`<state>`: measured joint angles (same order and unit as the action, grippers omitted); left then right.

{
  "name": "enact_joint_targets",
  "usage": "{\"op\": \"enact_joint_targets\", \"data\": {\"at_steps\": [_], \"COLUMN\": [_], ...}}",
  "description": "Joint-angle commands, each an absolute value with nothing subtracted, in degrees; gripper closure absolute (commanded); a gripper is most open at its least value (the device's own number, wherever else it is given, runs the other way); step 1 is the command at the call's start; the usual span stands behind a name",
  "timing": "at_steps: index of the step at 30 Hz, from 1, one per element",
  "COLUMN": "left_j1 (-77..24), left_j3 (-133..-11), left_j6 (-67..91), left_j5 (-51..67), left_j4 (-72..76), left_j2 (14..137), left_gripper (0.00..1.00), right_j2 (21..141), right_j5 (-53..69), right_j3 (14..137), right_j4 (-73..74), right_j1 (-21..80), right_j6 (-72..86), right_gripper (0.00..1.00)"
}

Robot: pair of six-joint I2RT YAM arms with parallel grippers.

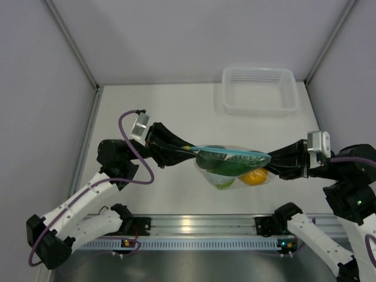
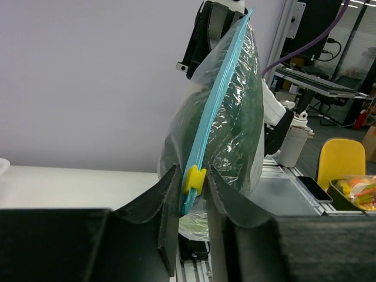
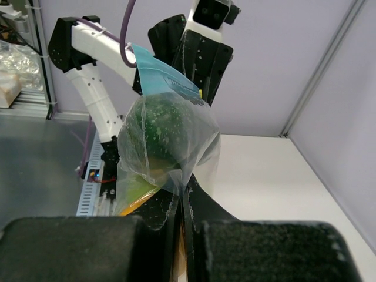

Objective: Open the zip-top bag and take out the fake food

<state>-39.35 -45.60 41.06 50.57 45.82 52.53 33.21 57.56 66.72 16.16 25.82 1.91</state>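
Pale walls [image 1: 176, 35], white table [image 1: 176, 117], basket [image 1: 258, 109] beyond zip-top bag [image 1: 232, 161]

The left arm [image 1: 82, 202] and right arm [image 1: 311, 229] have glossy white link shells and black joint housings. A purple cable [image 1: 121, 126] trails along each. A silver-grey camera block [image 1: 140, 124] sits at each wrist. The left gripper [image 2: 194, 179] has matte black fingers [image 2: 147, 205] with grainy, wedge-shaped faces.

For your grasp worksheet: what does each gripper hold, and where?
Both hold the zip-top bag: the left gripper pinches the zip strip at its yellow slider, the right gripper pinches the bag's opposite end.
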Motion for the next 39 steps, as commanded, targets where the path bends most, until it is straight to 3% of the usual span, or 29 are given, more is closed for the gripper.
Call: {"op": "enact_joint_targets", "data": {"at_steps": [1, 7, 9, 12, 16, 19, 24, 31, 32, 34, 39], "left_j1": [-39.11, -39.11, -39.11, -39.11, -39.11, -39.11, -39.11, -38.32, -38.23, -38.06, -37.97], "left_j3": [-45.44, -45.53, -45.44, -45.26, -45.0, -44.39, -43.95, -46.75, -47.11, -48.16, -50.1], "left_j6": [41.22, 41.4, 41.66, 42.27, 42.89, 42.98, 43.07, 38.85, 37.37, 35.43, 24.71], "left_j5": [50.89, 50.54, 50.45, 49.93, 49.74, 49.48, 49.31, 47.02, 46.24, 44.83, 37.3], "left_j4": [49.75, 49.92, 50.36, 51.68, 53.26, 53.7, 53.96, 43.97, 42.73, 37.12, 23.31], "left_j2": [52.65, 53.35, 53.79, 53.88, 53.79, 53.79, 53.79, 54.05, 54.05, 53.79, 53.52], "left_gripper": [0.68, 0.44, 0.44, 0.49, 0.67, 0.73, 1.0, 1.0, 1.0, 1.0, 1.0], "right_j2": [31.38, 29.88, 30.14, 30.5, 30.24, 29.88, 29.88, 31.55, 31.81, 32.43, 30.68], "right_j5": [52.48, 50.18, 50.97, 51.5, 50.81, 49.84, 48.78, 44.21, 43.86, 40.46, 31.22], "right_j3": [65.58, 62.49, 62.23, 61.79, 61.17, 61.0, 60.82, 62.31, 62.58, 63.63, 65.83], "right_j4": [7.14, 0.53, -2.02, -3.07, -3.6, -3.69, -3.25, 6.58, 8.77, 12.03, 21.34], "right_j1": [26.46, 26.54, 26.54, 26.46, 26.54, 26.54, 26.54, 26.54, 26.46, 26.54, 26.46], "right_j6": [3.77, 8.43, 9.57, 10.19, 10.28, 9.93, 9.67, 4.75, 3.53, 2.2, -3.42], "right_gripper": [1.0, 1.0, 1.0, 1.0, 1.0, 1.0, 1.0, 1.0, 0.96, 0.72, 0.56]}}
